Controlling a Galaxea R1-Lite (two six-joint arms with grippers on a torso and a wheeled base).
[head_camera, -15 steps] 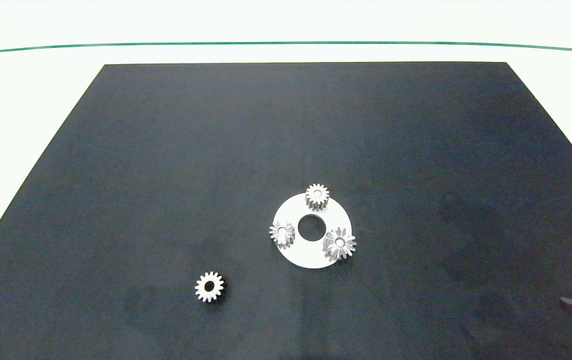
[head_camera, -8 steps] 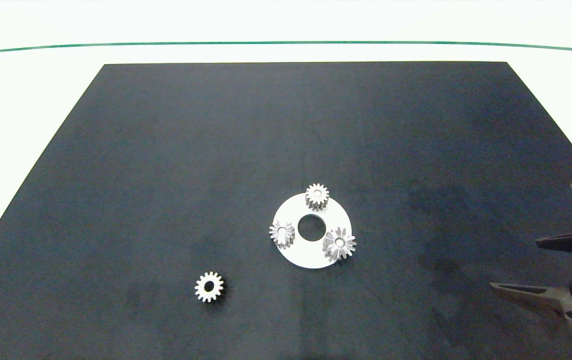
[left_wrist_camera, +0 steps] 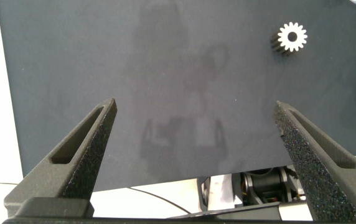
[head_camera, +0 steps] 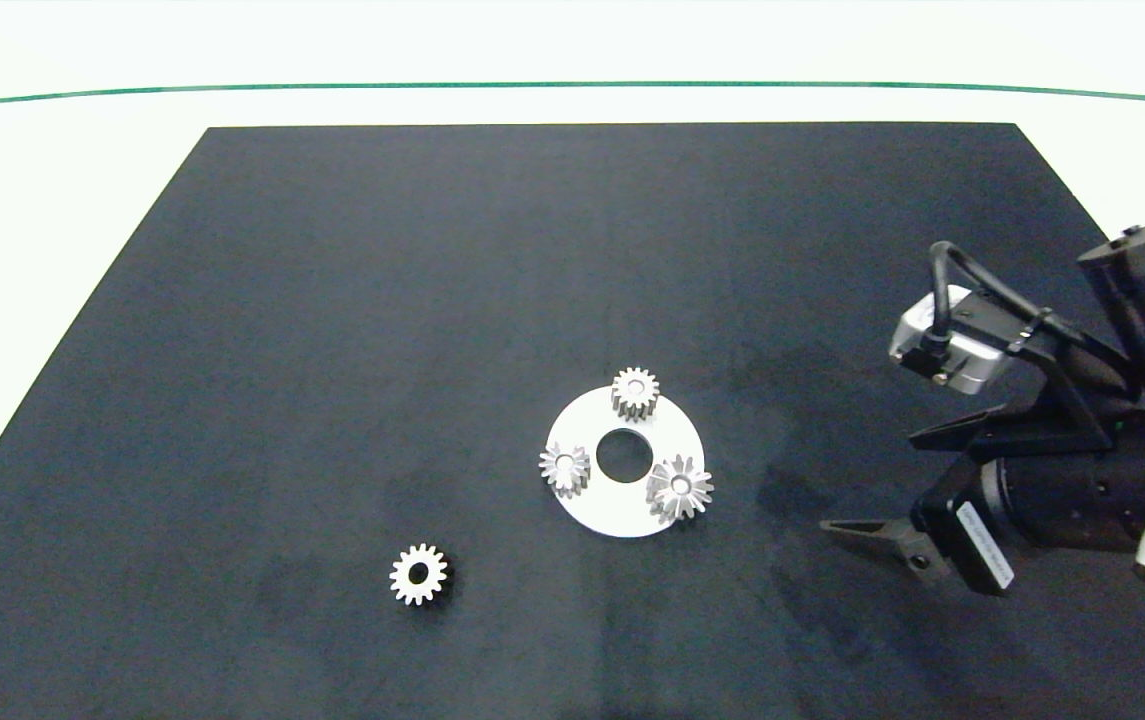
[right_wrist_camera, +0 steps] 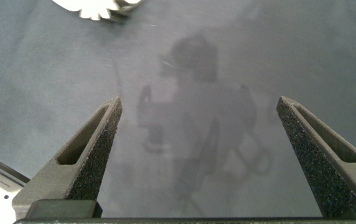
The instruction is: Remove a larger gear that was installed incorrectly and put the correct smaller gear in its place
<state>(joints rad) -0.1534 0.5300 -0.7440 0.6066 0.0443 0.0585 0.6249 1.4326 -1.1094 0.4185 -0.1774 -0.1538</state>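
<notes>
Now the right arm is nearest the larger gear.

Off the left gripper (left_wrist_camera: 196, 134), spread and idling, the smaller gear (head_camera: 419, 574) is lying loose; the larger gear (head_camera: 680, 487) is sitting on the white disc (head_camera: 622, 515), leftward of the spread right gripper (head_camera: 892, 480).

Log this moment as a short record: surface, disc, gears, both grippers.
surface: black mat on a white table
disc: white disc with a centre hole
larger gear: larger gear mounted on the disc
other mounted gears: two
smaller gear: smaller gear loose on the mat
right gripper: right gripper open, beside the disc
left gripper: left gripper open, above the mat
</notes>
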